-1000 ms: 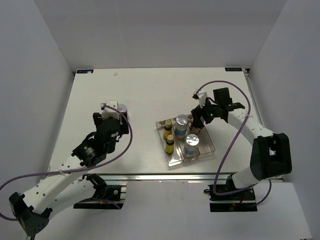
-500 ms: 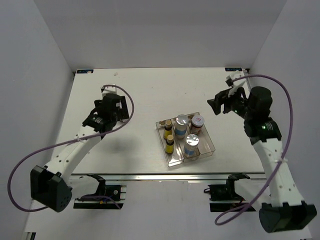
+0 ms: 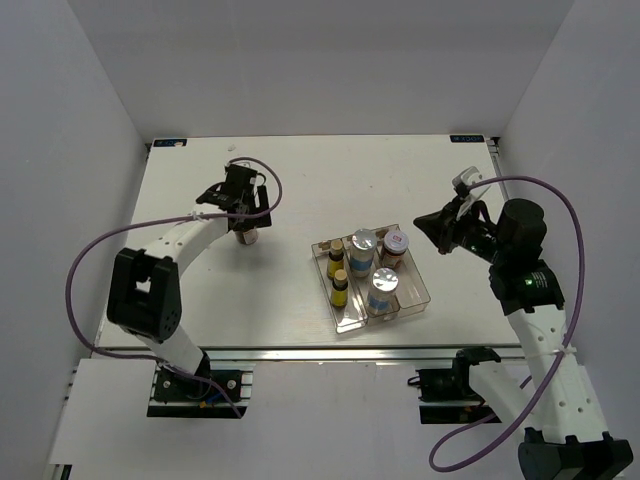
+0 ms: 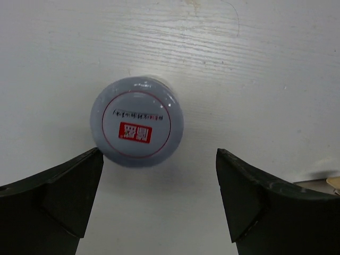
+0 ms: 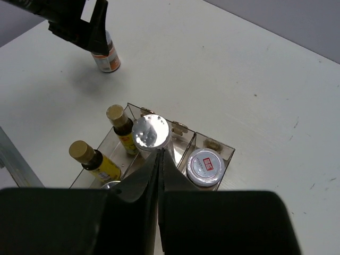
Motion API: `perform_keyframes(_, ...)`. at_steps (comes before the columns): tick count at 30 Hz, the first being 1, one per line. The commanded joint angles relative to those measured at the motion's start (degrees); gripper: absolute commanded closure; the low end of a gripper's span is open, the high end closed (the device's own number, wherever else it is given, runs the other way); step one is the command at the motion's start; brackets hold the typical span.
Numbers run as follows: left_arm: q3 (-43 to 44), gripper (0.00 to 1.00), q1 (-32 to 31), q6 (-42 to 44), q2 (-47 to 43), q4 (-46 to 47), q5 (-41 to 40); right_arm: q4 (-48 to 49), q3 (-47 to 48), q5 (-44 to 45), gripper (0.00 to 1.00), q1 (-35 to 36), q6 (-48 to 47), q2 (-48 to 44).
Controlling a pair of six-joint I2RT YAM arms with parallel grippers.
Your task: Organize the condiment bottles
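Note:
One silver-lidded brown jar (image 3: 249, 237) stands alone on the table left of the clear tray (image 3: 421, 296). My left gripper (image 3: 245, 214) hangs over it, open; in the left wrist view the jar's lid (image 4: 137, 121) lies just ahead of the fingertips (image 4: 66, 186), nearer the left one and not between them. In the tray stand two yellow bottles (image 3: 337, 270), two white silver-capped bottles (image 3: 364, 243) and a second brown jar (image 3: 396, 245). My right gripper (image 3: 428, 222) is shut on nothing, raised to the right of the tray; its closed tips (image 5: 159, 155) point at the tray's bottles (image 5: 150, 132).
The tray (image 5: 226, 146) sits right of the table's middle, near the front edge. White walls close off the left, right and back. The left arm's purple cable (image 3: 268, 190) loops above the loose jar (image 5: 106, 56).
The left gripper swung right to hang over the loose jar. The right gripper drew back from the tray, leaving a brown jar in its right slot, and shut.

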Motion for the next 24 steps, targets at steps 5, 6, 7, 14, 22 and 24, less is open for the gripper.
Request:
perform_keyframes(5,6.47,0.02,1.95,0.03,5.92,-1.54,-2.49,1.33,-1.42,-2.87,1.00,-0.03,0.65,-1.25)
perform_keyframes(6,6.74,0.02,2.30,0.03,6.88,-1.28,-2.57,1.41,-1.60,-3.13,1.00,-0.03,0.56,-1.25)
perform_keyframes(7,6.91,0.02,2.31,-0.05,7.41,-1.01,-2.57,1.41,-1.77,-3.31,1.00,-0.03,0.30,-1.16)
perform_keyframes(14,8.15,0.30,2.40,-0.58,9.00,0.84,-1.17,1.41,-2.13,-2.78,1.00,-0.03,-0.58,-1.33)
perform_keyframes(22,7.36,0.77,2.40,-0.14,5.93,0.31,1.64,1.33,-2.22,-1.82,1.00,-0.03,-1.02,-1.42)
perform_keyframes(24,6.92,0.88,2.31,0.64,2.77,0.05,4.01,1.33,-2.13,-1.46,1.00,-0.03,-0.94,-1.42)
